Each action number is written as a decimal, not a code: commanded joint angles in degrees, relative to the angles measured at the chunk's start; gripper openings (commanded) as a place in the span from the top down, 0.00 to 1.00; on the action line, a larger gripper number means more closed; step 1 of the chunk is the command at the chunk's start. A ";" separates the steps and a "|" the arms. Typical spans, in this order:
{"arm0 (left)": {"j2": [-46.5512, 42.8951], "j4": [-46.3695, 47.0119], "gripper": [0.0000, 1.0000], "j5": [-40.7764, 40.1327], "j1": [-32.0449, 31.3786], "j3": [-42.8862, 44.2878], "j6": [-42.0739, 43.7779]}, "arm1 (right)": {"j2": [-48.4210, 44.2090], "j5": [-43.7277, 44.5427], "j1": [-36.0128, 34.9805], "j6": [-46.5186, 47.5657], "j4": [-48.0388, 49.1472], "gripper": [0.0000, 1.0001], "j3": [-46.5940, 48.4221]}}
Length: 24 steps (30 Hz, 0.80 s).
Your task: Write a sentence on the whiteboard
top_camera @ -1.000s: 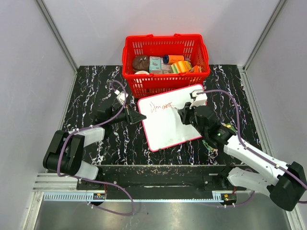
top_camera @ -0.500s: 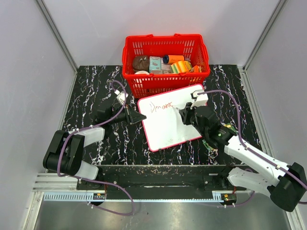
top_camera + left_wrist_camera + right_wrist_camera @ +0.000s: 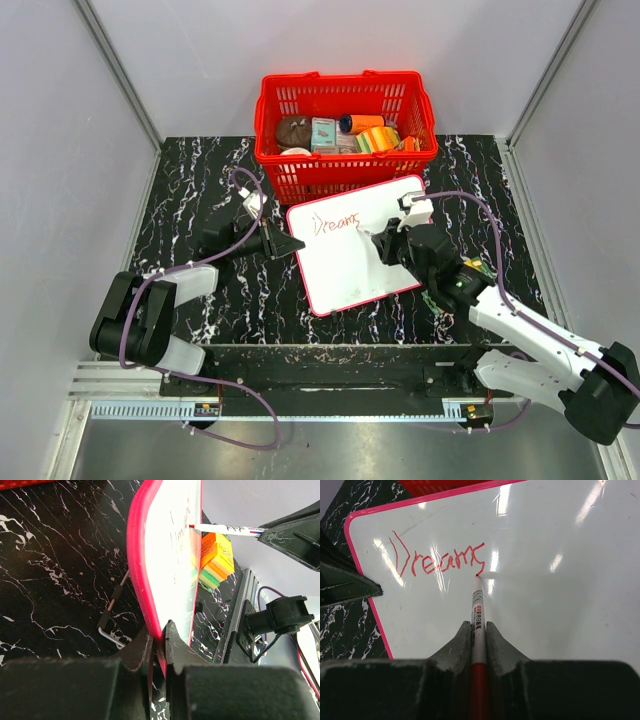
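Marbled table (image 3: 190,180); sentence (image 3: 440,562) clearest from right wrist.

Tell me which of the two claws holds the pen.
The right claw, shut on the red-and-white pen touching the whiteboard. The left claw pinches the board's pink rim instead.

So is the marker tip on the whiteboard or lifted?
On: right wrist view shows the marker tip touching the whiteboard where the red writing ends.

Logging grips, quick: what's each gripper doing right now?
Left gripper: closed on the whiteboard edge.
Right gripper: closed on the marker.
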<state>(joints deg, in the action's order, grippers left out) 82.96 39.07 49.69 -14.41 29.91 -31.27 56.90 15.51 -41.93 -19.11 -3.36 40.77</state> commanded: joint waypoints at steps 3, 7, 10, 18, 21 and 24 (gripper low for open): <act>-0.34 -0.57 1.00 -1.44 -1.41 0.67 9.73 | -0.04 -2.15 0.45 -1.36 -0.95 1.00 -0.17; -0.34 -0.66 1.00 -1.53 -1.41 0.67 9.91 | -4.60 -1.80 0.45 -1.98 0.27 1.00 -0.43; -0.34 -0.75 1.00 -1.44 -1.41 0.76 9.91 | -8.73 -0.92 0.45 -1.98 1.07 1.00 -0.52; -0.69 -1.01 1.00 -1.53 -1.41 0.67 10.08 | -11.47 -0.74 0.45 -0.57 1.42 1.00 0.36; -0.87 -0.84 1.00 -1.79 -1.41 0.50 10.17 | -11.64 -1.62 0.45 -0.31 0.98 1.00 0.45; -1.22 -0.84 1.00 -1.97 -1.49 0.32 10.17 | -11.55 -2.41 0.54 -0.22 0.54 1.00 0.36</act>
<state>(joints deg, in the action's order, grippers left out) 82.85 39.07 49.80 -14.81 30.22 -30.83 45.58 13.93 -41.89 -20.34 -3.75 39.72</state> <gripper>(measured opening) 0.105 0.189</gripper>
